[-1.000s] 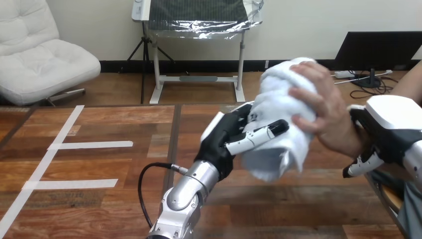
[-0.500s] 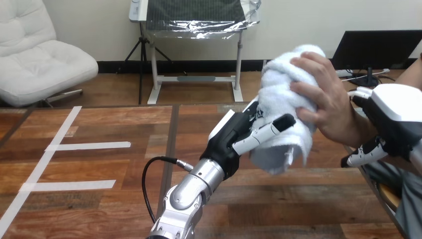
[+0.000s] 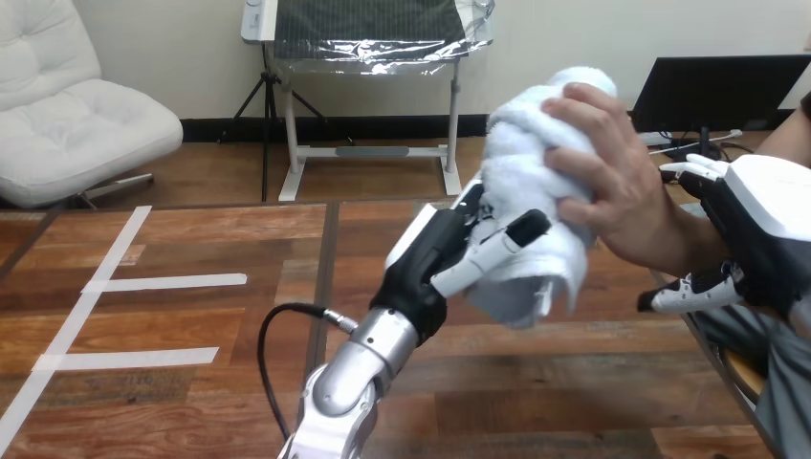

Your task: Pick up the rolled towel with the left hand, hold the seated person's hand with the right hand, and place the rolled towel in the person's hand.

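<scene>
The white rolled towel (image 3: 519, 177) is held up above the wooden table (image 3: 191, 402), right of centre. My left hand (image 3: 427, 256) is open at its lower left side, one finger lying across the front and the rest behind it. The person's hand (image 3: 622, 191) grips the towel's upper right side, its fingers curled over the roll. My right hand (image 3: 765, 210) sits at the person's wrist, with fingers showing above and below it, spread apart.
White tape strips (image 3: 167, 282) mark the table's left half. A black cable (image 3: 271, 344) loops beside my left forearm. The table's right edge (image 3: 712, 359) runs just under my right hand, next to the person's lap.
The towel, with my left hand and the person's hand on it, has drifted slightly to the left. Both of my hands have opened wider.
</scene>
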